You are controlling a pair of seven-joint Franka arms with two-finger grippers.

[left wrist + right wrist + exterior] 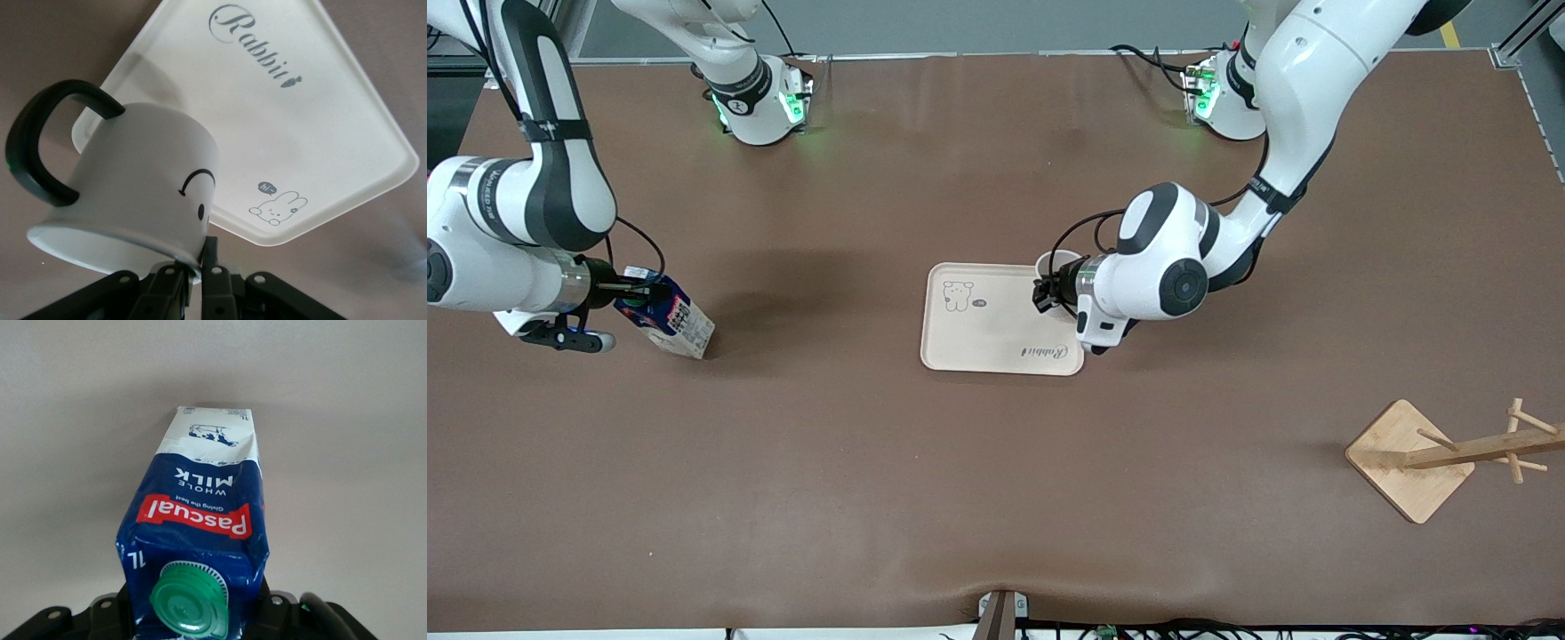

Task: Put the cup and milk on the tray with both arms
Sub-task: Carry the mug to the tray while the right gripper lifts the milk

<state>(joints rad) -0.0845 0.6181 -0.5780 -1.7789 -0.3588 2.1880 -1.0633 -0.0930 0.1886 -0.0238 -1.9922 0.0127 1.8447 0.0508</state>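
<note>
- Brown matting covers the table (996,498), and the tray (996,333) lies flat near its middle.
- Left gripper (1043,293) hangs over the tray's edge on the left arm's side, its fingers (208,257) pinched on the rim of the cup (133,200).
- From the left wrist view the cup is tilted, its black handle (40,143) off to one side and the smiley face toward the tray (293,113).
- Right gripper (643,289) is well away from the tray, toward the right arm's end of the table, clamped on the blue top of the milk (671,318).
- That carton (200,513) leans, its white base toward the mat and its green cap (190,600) by the fingers.
- Well apart from the tray, toward the left arm's end and nearer the front camera, stands a wooden stand (1409,458).
</note>
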